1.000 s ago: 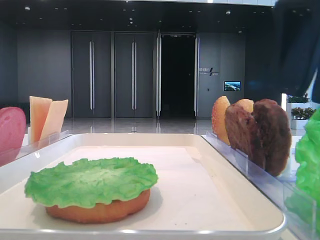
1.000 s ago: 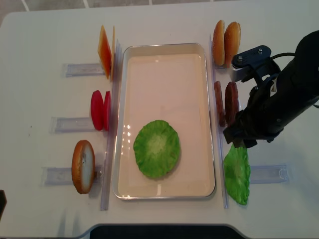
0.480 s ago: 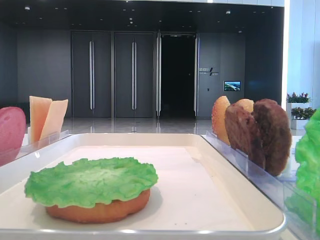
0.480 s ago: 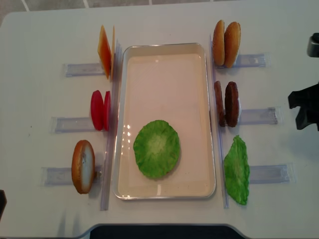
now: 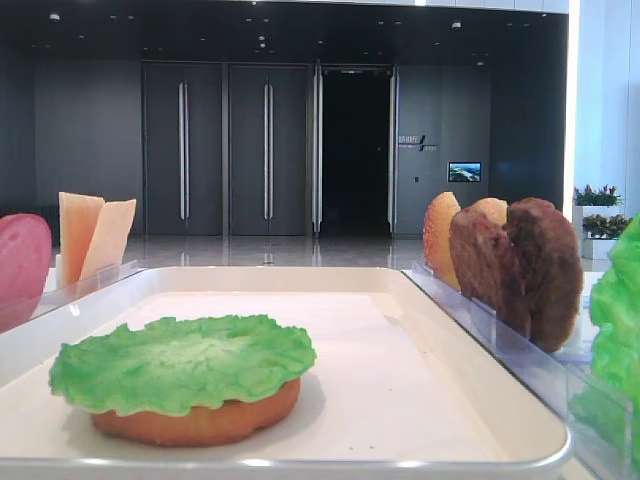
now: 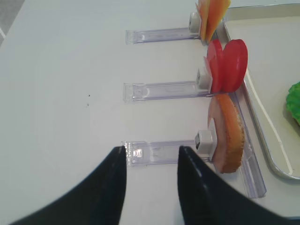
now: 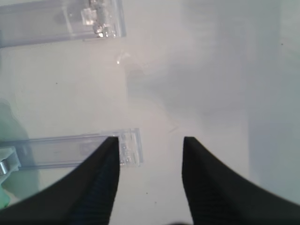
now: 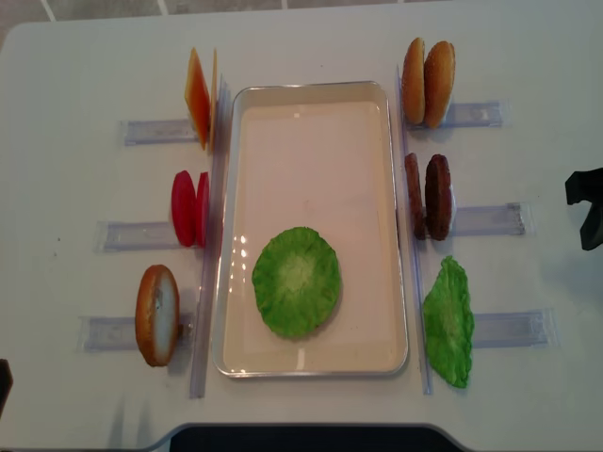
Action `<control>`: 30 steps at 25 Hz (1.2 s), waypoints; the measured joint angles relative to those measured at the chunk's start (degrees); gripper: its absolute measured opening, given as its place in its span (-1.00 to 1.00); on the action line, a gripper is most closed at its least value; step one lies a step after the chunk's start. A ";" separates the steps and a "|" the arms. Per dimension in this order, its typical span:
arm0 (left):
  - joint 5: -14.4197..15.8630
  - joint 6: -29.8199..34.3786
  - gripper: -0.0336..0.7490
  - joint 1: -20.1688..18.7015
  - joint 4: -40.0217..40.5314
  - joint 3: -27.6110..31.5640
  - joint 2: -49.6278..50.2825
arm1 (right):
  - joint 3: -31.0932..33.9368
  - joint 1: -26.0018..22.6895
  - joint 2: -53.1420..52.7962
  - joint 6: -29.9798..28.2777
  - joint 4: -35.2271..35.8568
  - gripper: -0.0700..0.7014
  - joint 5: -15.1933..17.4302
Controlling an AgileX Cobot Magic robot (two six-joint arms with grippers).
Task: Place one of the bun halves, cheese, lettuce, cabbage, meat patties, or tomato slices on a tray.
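The right gripper (image 7: 150, 180) hangs over bare white table (image 8: 75, 66) with its two dark fingers (image 7: 101, 187) standing apart and nothing between them; the end of a clear plastic holder (image 7: 70, 151) lies just beside the left-hand finger, a second holder farther beyond. From overhead only a dark tip of this arm shows at the right edge, well apart from the food.

The left gripper (image 6: 151, 180) shows a gap between its fingers (image 6: 112, 187) in its own camera, yet it sits as closed as it gets — empty too. Just ahead of the fingertips is another holder with a bun half (image 6: 227, 133) standing on edge; beyond that stand the tomato slices (image 6: 227, 65), then the cheese (image 6: 212, 13).

On the tray (image 8: 311, 104) a lettuce leaf (image 8: 296, 281) lies flat on a bun half (image 5: 200, 420) — far from both grippers. Meat patties (image 8: 429, 196), two more bun halves (image 8: 427, 83) and a second lettuce leaf (image 8: 448, 322) line the tray's right side.
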 joint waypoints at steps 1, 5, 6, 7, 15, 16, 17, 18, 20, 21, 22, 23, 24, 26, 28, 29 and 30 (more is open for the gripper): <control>0.00 0.00 -0.19 0.00 0.00 0.00 0.00 | 0.00 0.00 -1.03 0.00 -0.15 0.04 0.15; 0.00 0.00 -0.19 0.00 0.00 0.00 0.00 | 0.00 0.00 -7.63 0.37 -0.44 0.04 0.27; 0.00 0.00 -0.19 0.00 0.00 0.00 0.00 | 0.06 0.00 -9.83 0.38 -0.44 0.04 0.26; 0.00 0.00 -0.19 0.00 0.00 0.00 0.00 | 0.34 0.00 -11.74 0.50 -0.44 0.04 0.26; 0.00 0.00 -0.19 0.00 0.00 0.00 0.00 | 8.10 0.00 -35.04 1.22 -0.44 0.03 -0.27; 0.00 0.00 -0.19 0.00 0.00 0.00 0.00 | 9.18 0.00 -38.19 1.22 -0.44 0.03 -0.41; 0.00 0.00 -0.19 0.00 0.00 0.00 0.00 | 10.07 0.00 -40.69 1.22 -0.50 0.03 -0.56; 0.00 0.00 -0.19 0.00 0.00 0.00 0.00 | 10.79 0.00 -43.35 1.22 -0.50 0.03 -0.72; 0.00 0.00 -0.19 0.00 0.00 0.00 0.00 | 12.23 0.00 -48.25 1.22 -0.50 0.03 -1.16; 0.00 0.00 -0.19 0.00 0.00 0.00 0.00 | 12.91 0.00 -50.26 1.16 -0.63 0.03 -1.28; 0.00 0.00 -0.19 0.00 0.00 0.00 0.00 | 13.56 0.00 -52.45 1.16 -0.69 0.03 -1.28; 0.00 0.00 -0.19 0.00 0.00 0.00 0.00 | 14.46 0.00 -54.41 1.16 -0.89 0.03 -1.22; 0.00 0.00 -0.19 0.00 0.00 0.00 0.00 | 15.36 0.00 -55.94 1.16 -1.21 0.03 -1.16; 0.00 0.00 -0.19 0.00 0.00 0.00 0.00 | 16.85 0.00 -59.46 1.16 -1.53 0.03 -0.91; 0.00 0.00 -0.19 0.00 0.00 0.00 0.00 | 18.11 0.05 -62.79 1.16 -1.58 0.03 -0.50; 0.00 0.00 -0.19 0.00 0.00 0.00 0.00 | 18.64 0.17 -64.62 1.16 -1.71 0.03 -0.16; 0.00 0.00 -0.19 0.00 0.00 0.00 0.00 | 19.18 0.55 -66.47 1.16 -1.96 0.03 0.24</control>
